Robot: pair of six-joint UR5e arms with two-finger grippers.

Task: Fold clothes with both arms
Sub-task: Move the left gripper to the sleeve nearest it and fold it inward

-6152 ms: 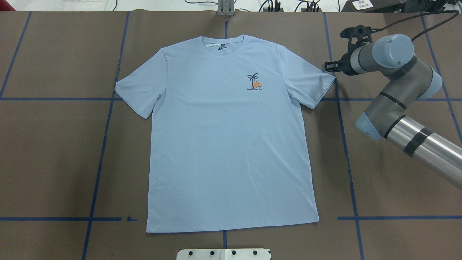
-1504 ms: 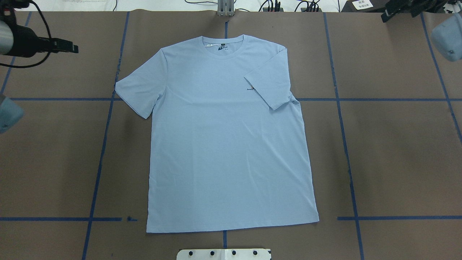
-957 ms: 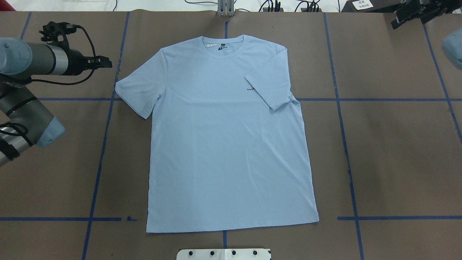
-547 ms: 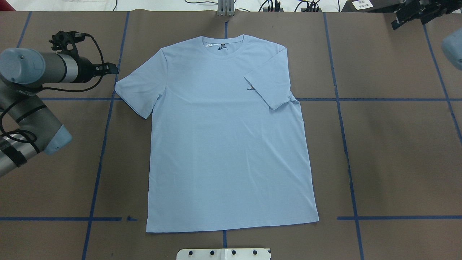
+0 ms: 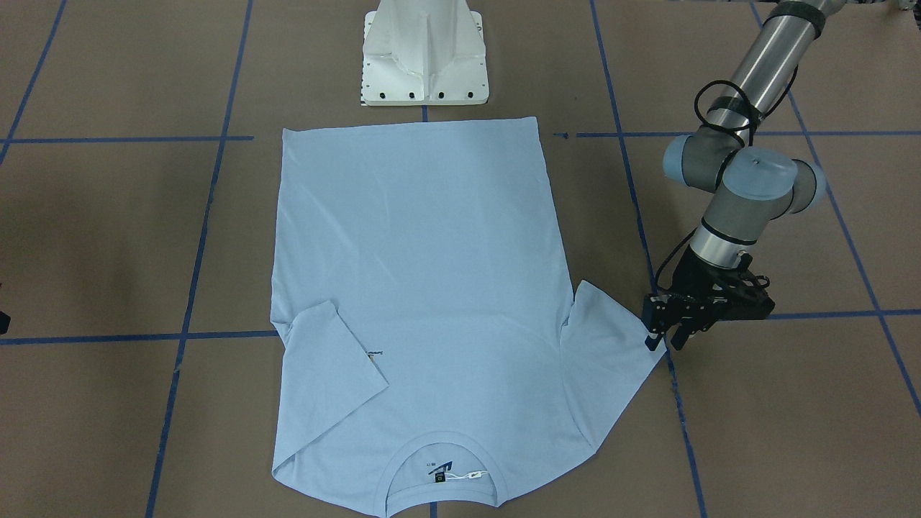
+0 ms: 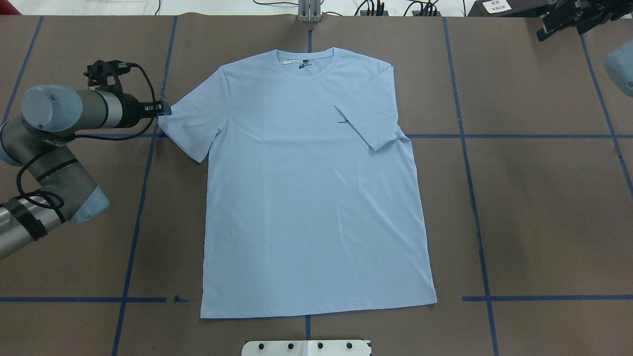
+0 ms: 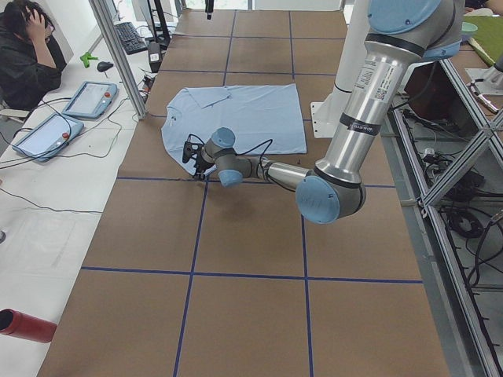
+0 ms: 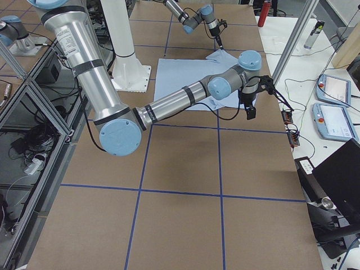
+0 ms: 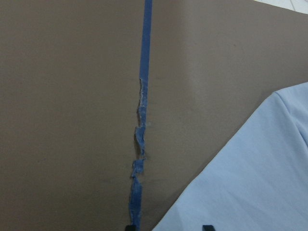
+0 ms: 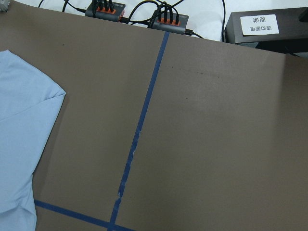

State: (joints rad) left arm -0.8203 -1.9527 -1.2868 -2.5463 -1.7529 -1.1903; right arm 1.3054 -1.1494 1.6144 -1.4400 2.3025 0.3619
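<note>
The light blue T-shirt (image 6: 306,198) lies flat, neck toward the far edge. Its right-hand sleeve (image 6: 368,116) is folded inward and covers nearly all of the chest print. The dark neck label (image 6: 305,63) shows. My left gripper (image 6: 165,109) sits low at the outer edge of the other sleeve (image 6: 190,128). In the front view this gripper (image 5: 665,338) is open, and the sleeve's hem is at its fingertips. The left wrist view shows the sleeve cloth (image 9: 260,183) between two spread tips. My right gripper (image 6: 544,33) is at the far right corner, off the shirt; it is open.
The white pedestal base (image 5: 424,57) stands at the near edge behind the shirt's hem. Blue tape lines (image 6: 143,198) cross the brown table. Power strips and cables (image 10: 139,12) lie along the far edge. An operator (image 7: 23,55) sits beside the table.
The right sleeve was folded in over the print and the right arm withdrew to the far right corner. The left arm came in and moved its gripper right to the left sleeve's edge.
</note>
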